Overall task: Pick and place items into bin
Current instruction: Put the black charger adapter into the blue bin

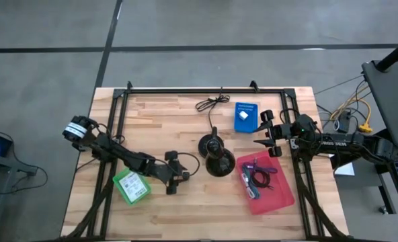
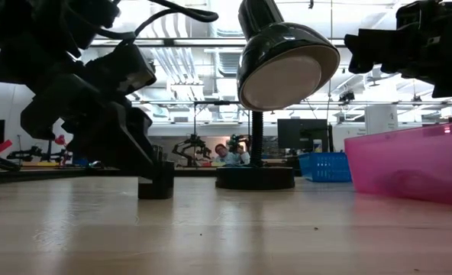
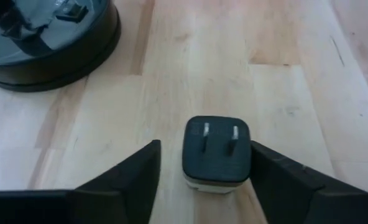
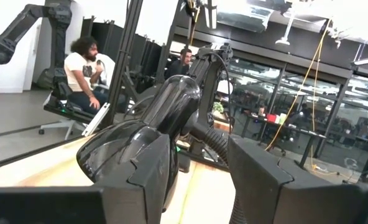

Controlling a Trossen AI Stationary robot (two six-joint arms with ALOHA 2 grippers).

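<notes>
A robotics lab or workshop: exposed ceiling ducts (image 2: 172,61), glass partitions (image 4: 308,118), another robot arm (image 4: 28,25), seated people (image 4: 87,68) and a grey concrete floor (image 1: 44,60).

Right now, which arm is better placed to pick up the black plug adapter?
Left. The left gripper is down at the table with its open fingers either side of the plug adapter. The right gripper hangs raised near the pink bin.

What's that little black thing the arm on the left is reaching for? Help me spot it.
Start at the black lamp mid-table. Just left of its round base, the left gripper hangs low with open fingers either side of a small black plug adapter. Two metal prongs on top mark it out.
</notes>
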